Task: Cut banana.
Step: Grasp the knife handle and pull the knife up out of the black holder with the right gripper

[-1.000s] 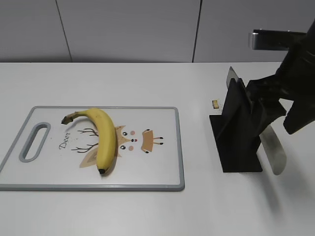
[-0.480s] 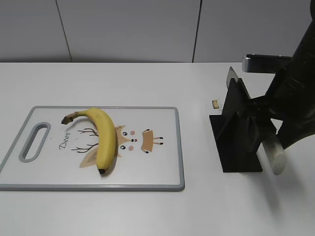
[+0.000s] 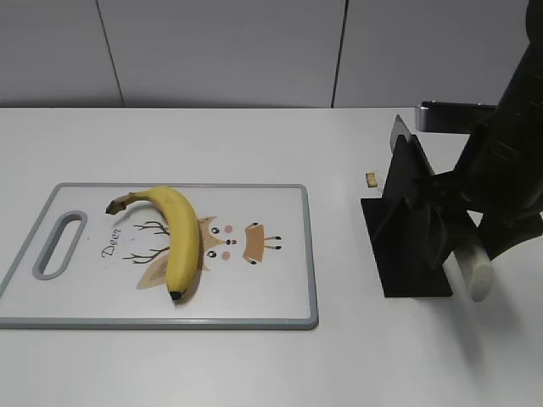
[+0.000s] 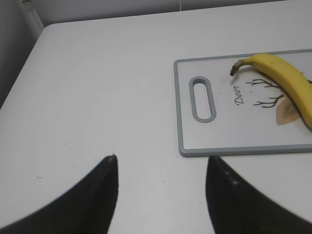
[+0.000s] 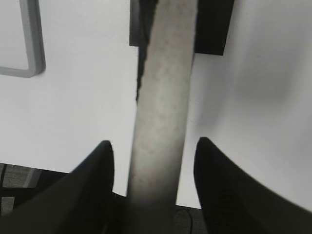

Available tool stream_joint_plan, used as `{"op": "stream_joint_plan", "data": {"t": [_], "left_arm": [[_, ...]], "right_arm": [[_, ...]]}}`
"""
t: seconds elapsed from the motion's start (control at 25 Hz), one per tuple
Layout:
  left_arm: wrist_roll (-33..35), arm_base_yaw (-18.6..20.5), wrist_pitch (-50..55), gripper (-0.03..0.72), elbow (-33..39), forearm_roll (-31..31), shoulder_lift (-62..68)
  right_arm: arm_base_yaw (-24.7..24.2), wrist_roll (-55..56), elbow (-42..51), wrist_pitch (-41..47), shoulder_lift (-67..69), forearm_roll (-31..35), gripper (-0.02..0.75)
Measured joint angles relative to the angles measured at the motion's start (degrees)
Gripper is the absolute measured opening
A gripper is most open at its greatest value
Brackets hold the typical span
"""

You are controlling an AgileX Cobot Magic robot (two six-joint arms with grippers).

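The yellow banana [image 3: 181,237] lies on the white cutting board [image 3: 271,288], stem towards the far left, black tip towards the front. It also shows in the left wrist view [image 4: 287,83] on the board [image 4: 195,131]. A knife stands in a black holder [image 3: 411,229], its grey handle [image 3: 473,270] sticking out at the lower right. My right gripper [image 3: 467,242] is open, with a finger on each side of the handle [image 5: 163,97] and a gap on both sides [image 5: 153,141]. My left gripper [image 4: 161,158] is open and empty above the bare table left of the board.
The knife's blade tip [image 3: 400,129] pokes out above the holder. A small tan object [image 3: 371,179] lies on the table just left of the holder. A grey panelled wall runs along the back of the white table.
My right arm has moved in and down over the knife handle, so its fingers now straddle it. The banana, board and holder have not moved.
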Motion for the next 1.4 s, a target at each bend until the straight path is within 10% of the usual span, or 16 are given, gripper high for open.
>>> {"op": "stream_joint_plan", "data": {"t": [0.36, 1.4], "left_arm": [[-0.25, 0.00, 0.00, 0.544, 0.00, 0.00, 0.00], [-0.27, 0.00, 0.00, 0.504, 0.00, 0.00, 0.00]], "right_arm": [[0.06, 0.38, 0.00, 1.97, 1.11, 0.63, 0.175], [0.19, 1.32, 0.07, 1.26, -7.41, 0.41, 0.174]]}}
